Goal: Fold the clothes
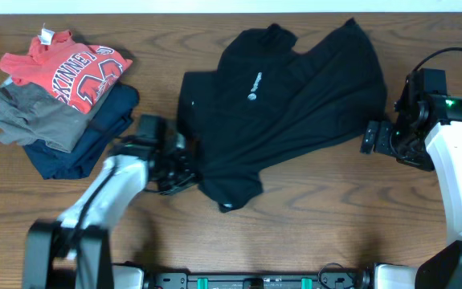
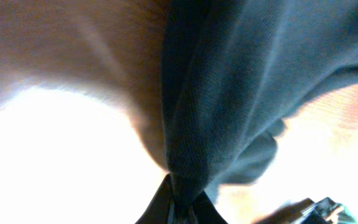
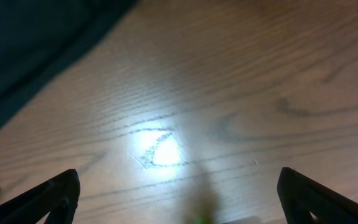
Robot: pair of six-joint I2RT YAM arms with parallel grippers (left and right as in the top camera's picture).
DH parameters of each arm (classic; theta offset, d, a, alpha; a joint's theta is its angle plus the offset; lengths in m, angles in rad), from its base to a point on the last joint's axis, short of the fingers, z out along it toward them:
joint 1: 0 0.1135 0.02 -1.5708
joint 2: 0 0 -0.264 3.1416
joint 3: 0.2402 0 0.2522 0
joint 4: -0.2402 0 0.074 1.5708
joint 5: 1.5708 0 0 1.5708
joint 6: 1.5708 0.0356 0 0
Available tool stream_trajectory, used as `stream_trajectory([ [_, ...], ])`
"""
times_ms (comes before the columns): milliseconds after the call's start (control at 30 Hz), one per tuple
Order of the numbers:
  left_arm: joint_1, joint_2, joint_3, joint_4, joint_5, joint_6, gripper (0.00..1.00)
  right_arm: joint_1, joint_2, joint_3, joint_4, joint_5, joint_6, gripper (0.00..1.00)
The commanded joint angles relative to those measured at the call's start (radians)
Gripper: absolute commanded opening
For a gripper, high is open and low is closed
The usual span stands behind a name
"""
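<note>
Now left tool (image 2: 177,206) pinches clothes (image 1: 295,104) edge; right tool (image 3: 179,194) agape (just beside).

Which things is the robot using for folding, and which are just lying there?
For the job: black top, left gripper pinching it, right gripper open nearby.
Just lying there: red shirt, grey garment, navy garment, piled together.
</note>
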Motion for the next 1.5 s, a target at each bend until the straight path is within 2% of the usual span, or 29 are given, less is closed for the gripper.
stream_trajectory([
  [0,0.064,-0.071,-0.006,-0.054,0.032,0.117,0.06,-0.008,0.005,-0.030,0.028,-0.050,-0.006,0.99],
  [133,0.078,-0.094,-0.006,-0.062,0.014,0.120,0.06,-0.008,0.030,-0.110,0.103,-0.124,-0.004,0.99],
  [267,0.078,-0.088,-0.006,-0.066,0.013,0.121,0.06,-0.015,0.042,-0.227,0.260,-0.113,0.074,0.99],
  [400,0.078,-0.087,-0.006,-0.068,0.006,0.121,0.06,-0.028,0.045,-0.343,0.466,-0.109,0.185,0.92],
  [667,0.078,-0.087,-0.006,-0.077,0.006,0.120,0.06,-0.028,0.048,-0.514,0.829,-0.063,0.270,0.80],
  [800,0.078,-0.087,-0.006,-0.079,0.006,0.120,0.06,-0.028,0.054,-0.552,0.914,0.014,0.303,0.79],
  [1133,0.078,-0.087,-0.006,-0.082,0.007,0.120,0.06,-0.028,0.206,-0.562,1.069,0.019,0.333,0.75],
  [1233,0.078,-0.087,-0.006,-0.085,0.007,0.120,0.06,-0.028,0.250,-0.562,1.079,0.019,0.358,0.66],
  [1467,0.078,-0.087,-0.006,-0.085,0.007,0.120,0.06,-0.029,0.264,-0.560,1.081,0.027,0.357,0.33],
])
